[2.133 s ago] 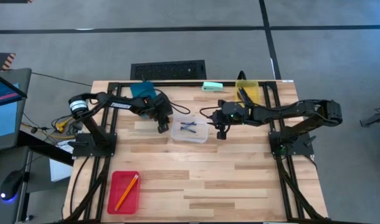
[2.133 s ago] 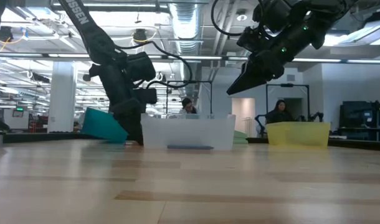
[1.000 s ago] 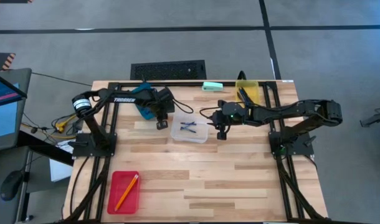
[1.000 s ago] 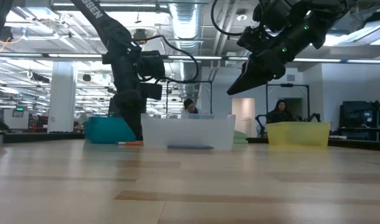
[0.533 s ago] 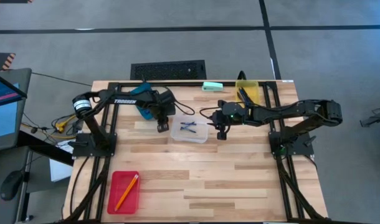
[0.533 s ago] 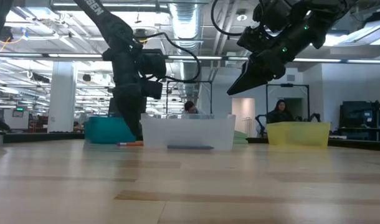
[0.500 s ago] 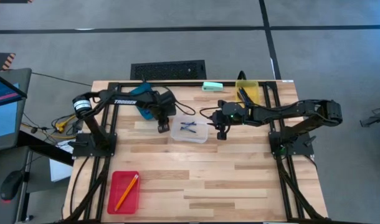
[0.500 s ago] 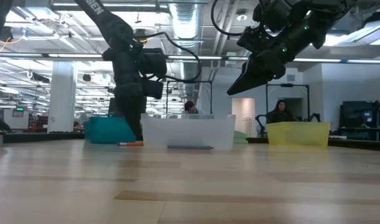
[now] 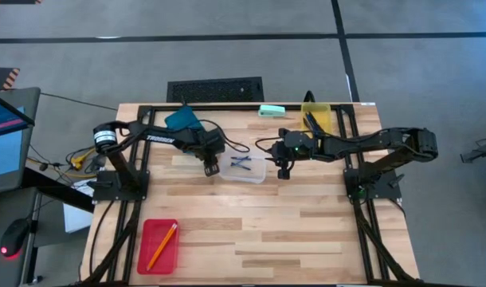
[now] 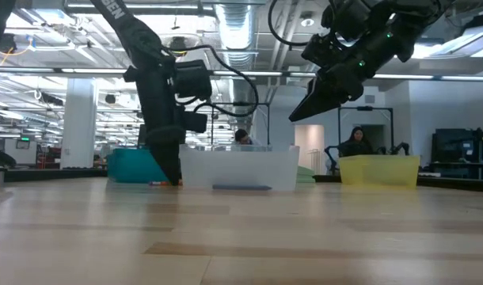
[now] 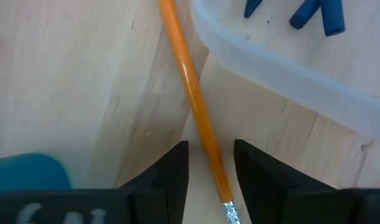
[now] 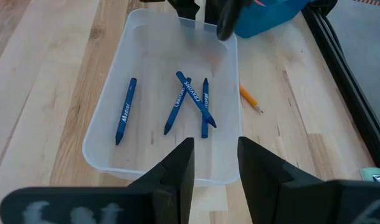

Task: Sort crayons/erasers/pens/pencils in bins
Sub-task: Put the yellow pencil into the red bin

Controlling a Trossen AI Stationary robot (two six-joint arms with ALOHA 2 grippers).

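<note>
An orange pencil [image 11: 190, 87] lies flat on the table beside the clear bin [image 9: 244, 169], which holds several blue crayons [image 12: 189, 102]. My left gripper [image 11: 210, 168] points down over the pencil's eraser end. It is open, one finger on each side of the pencil without touching it. My right gripper [image 12: 215, 162] hangs open above the table, at the clear bin's right [image 9: 283, 171], with nothing between its fingers. The red bin [image 9: 158, 245] at the near left holds another orange pencil [image 9: 162, 244].
The blue bin [image 9: 183, 119] stands at the far left behind my left arm. The yellow bin [image 9: 316, 116] and a flat mint-green object [image 9: 271, 110] lie along the far edge. Bare wood stretches across the table's near half [image 9: 267, 231].
My left gripper has stayed close to the table beside the clear bin's left wall, rolling its wrist a little. The pencil has stayed on the table.
</note>
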